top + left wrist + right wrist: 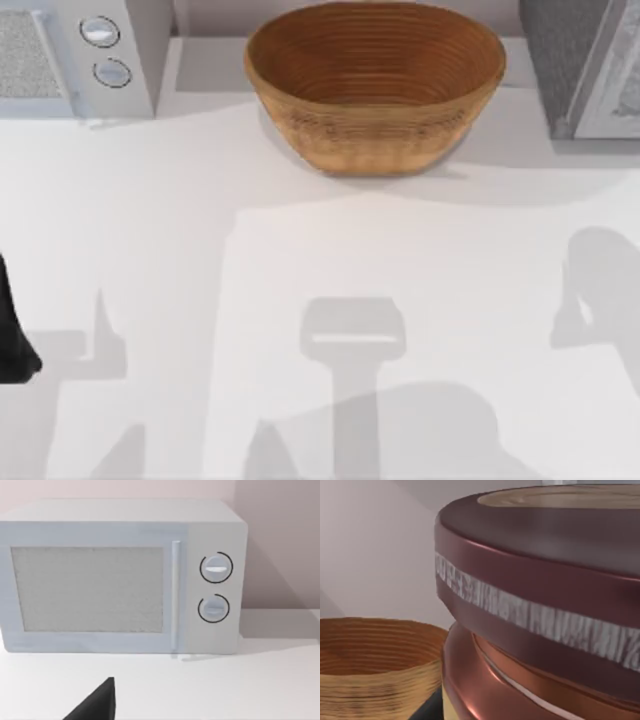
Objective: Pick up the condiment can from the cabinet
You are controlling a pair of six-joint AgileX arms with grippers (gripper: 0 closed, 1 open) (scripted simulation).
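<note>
Counter (300, 260) white, carrying a microwave (125, 575) at its far left corner. Woven basket (375, 85), my landmark, sits at the far middle; a grey cabinet (580, 65) stands right of the basket. Left arm parked well left of the basket and nearer me, a dark tip of its claw (97, 702) facing the microwave; spread or pressed together, I cannot tell. Condiment can (545, 605) looms in the right wrist view, maroon lid uppermost, just beside the basket rim from that angle. Right claw's state I cannot tell either. Risk: an unconfirmed pinch lets the can slip, or a careless swing clips the basket.
</note>
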